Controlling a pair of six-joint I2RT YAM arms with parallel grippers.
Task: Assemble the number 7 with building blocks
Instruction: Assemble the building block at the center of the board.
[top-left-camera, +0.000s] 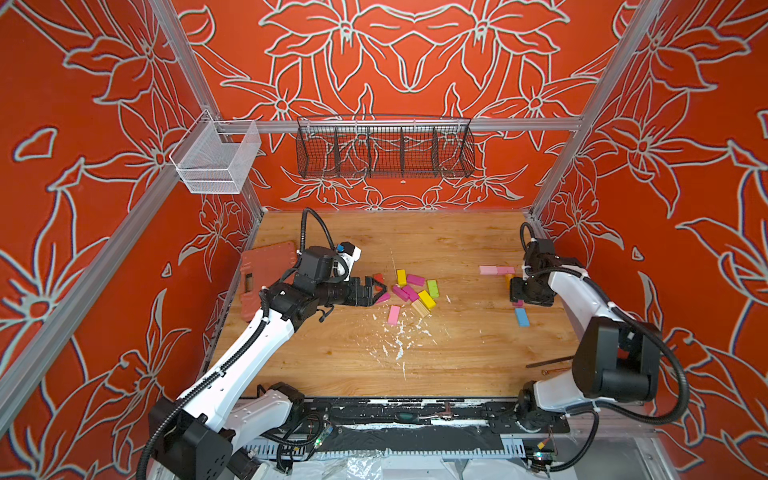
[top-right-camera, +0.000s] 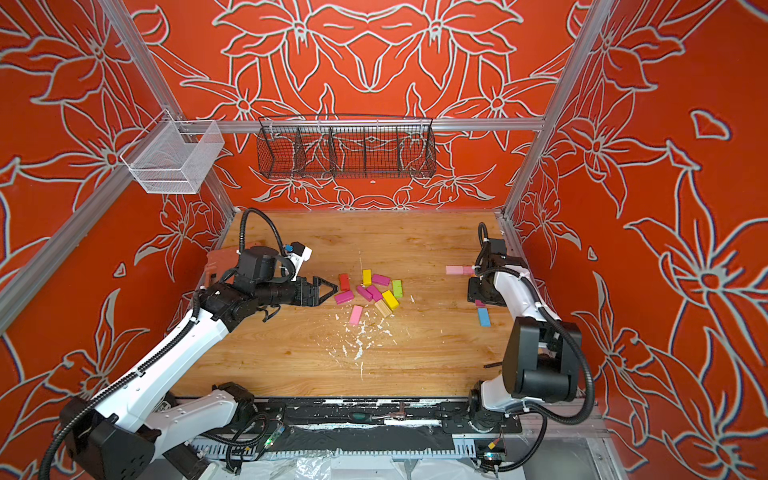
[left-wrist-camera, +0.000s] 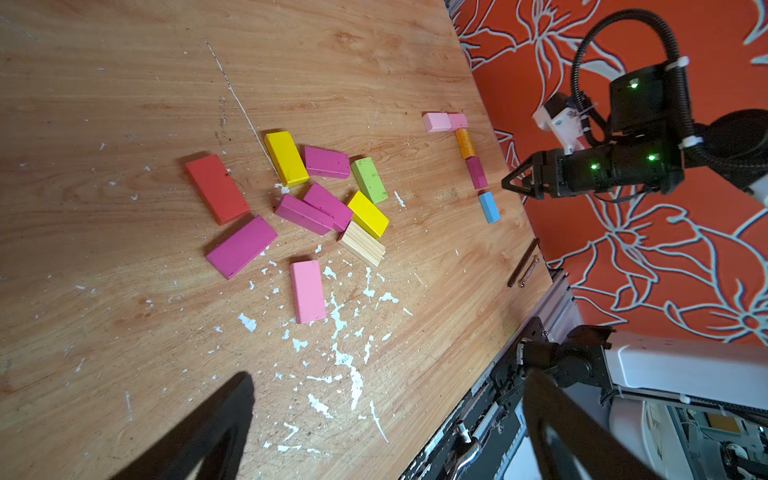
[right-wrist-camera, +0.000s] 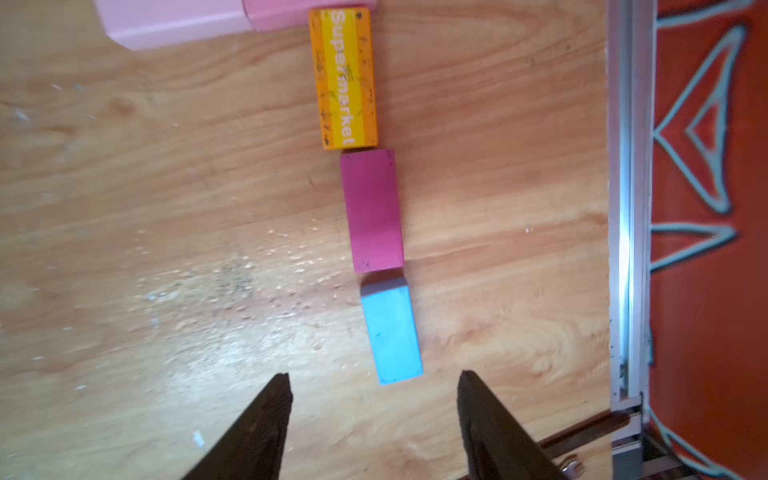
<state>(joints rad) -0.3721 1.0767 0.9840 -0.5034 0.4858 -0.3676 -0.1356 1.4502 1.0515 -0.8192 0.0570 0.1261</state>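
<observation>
The number 7 lies at the table's right: two pink blocks (right-wrist-camera: 178, 20) form the bar, and an orange block (right-wrist-camera: 344, 79), a magenta block (right-wrist-camera: 372, 210) and a slightly skewed blue block (right-wrist-camera: 392, 334) run end to end as the stem. My right gripper (right-wrist-camera: 376, 375) hovers just past the blue block's (top-left-camera: 522, 317) free end, open, with nothing between its fingers. Loose building blocks (top-left-camera: 411, 291) lie in a heap mid-table: red (left-wrist-camera: 216, 189), yellow, magenta, green, pink and bare wood. My left gripper (top-left-camera: 380, 291) is wide open and empty, beside the heap's left edge.
A red-brown tool case (top-left-camera: 266, 274) lies at the table's left edge behind the left arm. A dark rod and a screw (left-wrist-camera: 523, 262) lie near the right front edge. White flecks (top-left-camera: 399, 340) dot the wood. A dark wire basket hangs on the back rail.
</observation>
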